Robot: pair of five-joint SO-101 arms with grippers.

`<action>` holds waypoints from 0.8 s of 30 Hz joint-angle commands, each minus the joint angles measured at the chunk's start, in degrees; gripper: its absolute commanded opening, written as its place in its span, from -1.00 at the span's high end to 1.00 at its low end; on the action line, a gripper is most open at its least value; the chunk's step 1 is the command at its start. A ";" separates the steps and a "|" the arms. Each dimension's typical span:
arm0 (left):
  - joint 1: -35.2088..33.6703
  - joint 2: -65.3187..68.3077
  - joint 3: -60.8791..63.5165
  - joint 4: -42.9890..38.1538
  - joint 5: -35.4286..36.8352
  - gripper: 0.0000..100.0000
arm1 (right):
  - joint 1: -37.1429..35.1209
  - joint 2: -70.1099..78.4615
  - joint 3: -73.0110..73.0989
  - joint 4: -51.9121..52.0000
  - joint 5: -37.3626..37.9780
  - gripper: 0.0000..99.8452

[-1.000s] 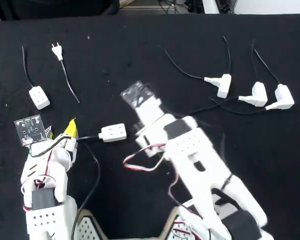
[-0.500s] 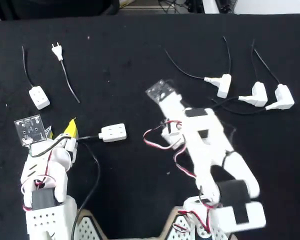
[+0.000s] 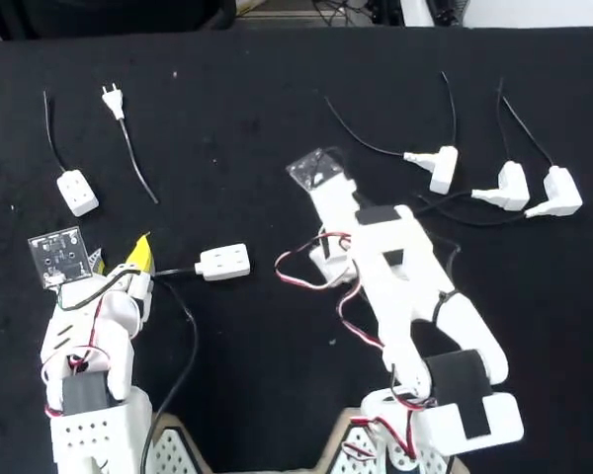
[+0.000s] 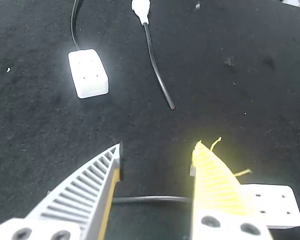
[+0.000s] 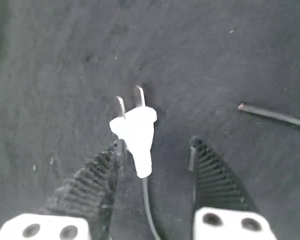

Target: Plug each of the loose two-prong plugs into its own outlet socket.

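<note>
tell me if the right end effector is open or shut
Open. The right end effector has its fingers apart, a gap beside the plug lying between them.

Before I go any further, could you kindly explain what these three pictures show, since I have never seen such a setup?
These are two small white robot arms at a black table. One picture looks down from a fixed camera above; the other two come from a camera on each arm's wrist, looking along its fingers. On the table lie white sockets and two-prong plugs on black cables; the three pairs on one side look already joined. The left gripper is open above a black cable that leads to an outlet socket. The right gripper is open too, with a loose plug lying between its fingers, not clamped. A second socket and a second plug lie apart, unjoined.
</note>
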 commanded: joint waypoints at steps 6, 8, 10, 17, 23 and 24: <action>0.04 -0.44 -1.63 -1.05 0.35 0.53 | 1.49 -10.15 6.20 -4.22 -1.23 0.63; -0.04 -0.44 -1.63 -1.05 0.35 0.53 | 1.49 -12.97 8.57 -5.10 -1.14 0.63; -0.04 -0.44 -1.63 -1.05 0.35 0.53 | 0.97 -14.99 11.82 -8.00 -1.14 0.63; 0.04 -0.44 -1.63 -1.05 0.35 0.53 | -3.96 -14.90 18.95 -15.82 2.90 0.69; 0.13 -0.44 -1.01 -1.05 0.26 0.53 | -2.99 -13.32 18.86 -20.31 3.16 0.74; 0.13 -0.44 -1.01 -1.05 0.26 0.53 | -2.37 -13.32 18.77 -21.19 3.16 0.75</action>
